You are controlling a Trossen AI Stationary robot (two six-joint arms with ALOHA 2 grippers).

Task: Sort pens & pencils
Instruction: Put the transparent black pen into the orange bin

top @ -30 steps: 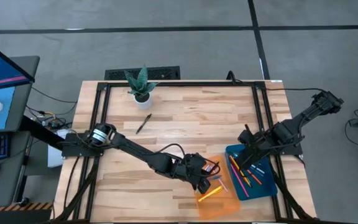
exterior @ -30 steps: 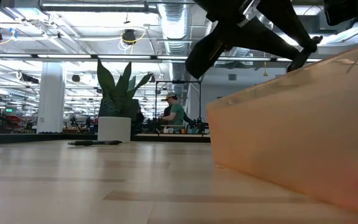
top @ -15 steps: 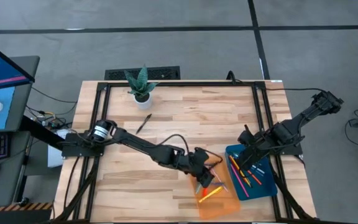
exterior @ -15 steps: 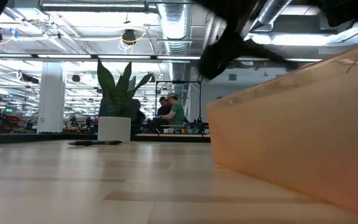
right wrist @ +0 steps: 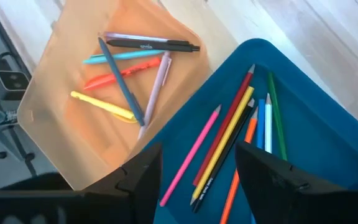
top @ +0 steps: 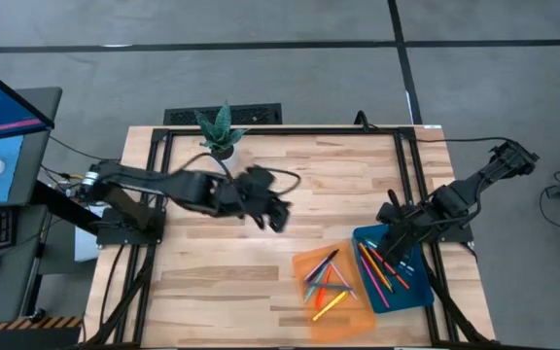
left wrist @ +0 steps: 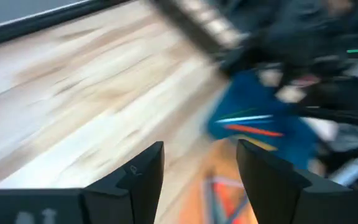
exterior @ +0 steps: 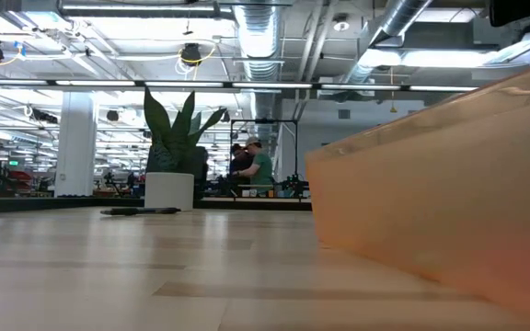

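Several pens [right wrist: 129,68] lie crossed in the orange tray [top: 353,309], near the table's front right. Beside it the blue tray [top: 414,285] holds several pencils [right wrist: 235,137] lying side by side. One black pen [exterior: 141,211] rests flat on the table by the plant pot. My left gripper [top: 276,218] hangs open and empty above the table's middle, well clear of both trays; its two fingers [left wrist: 135,177] stand apart. My right gripper [top: 393,247] stands open over the blue tray [right wrist: 328,143], above the pencils, touching nothing.
A small potted plant [top: 220,136] stands at the far edge, left of centre. The wooden table is bare between the plant and the trays but for the black pen. In the low view the orange tray's wall [exterior: 431,184] fills the right side. People stand in the room far behind.
My left gripper has risen from the orange tray and swung quickly toward the table's far left, ending above the middle. A dark pen now lies in the orange tray where the gripper was.
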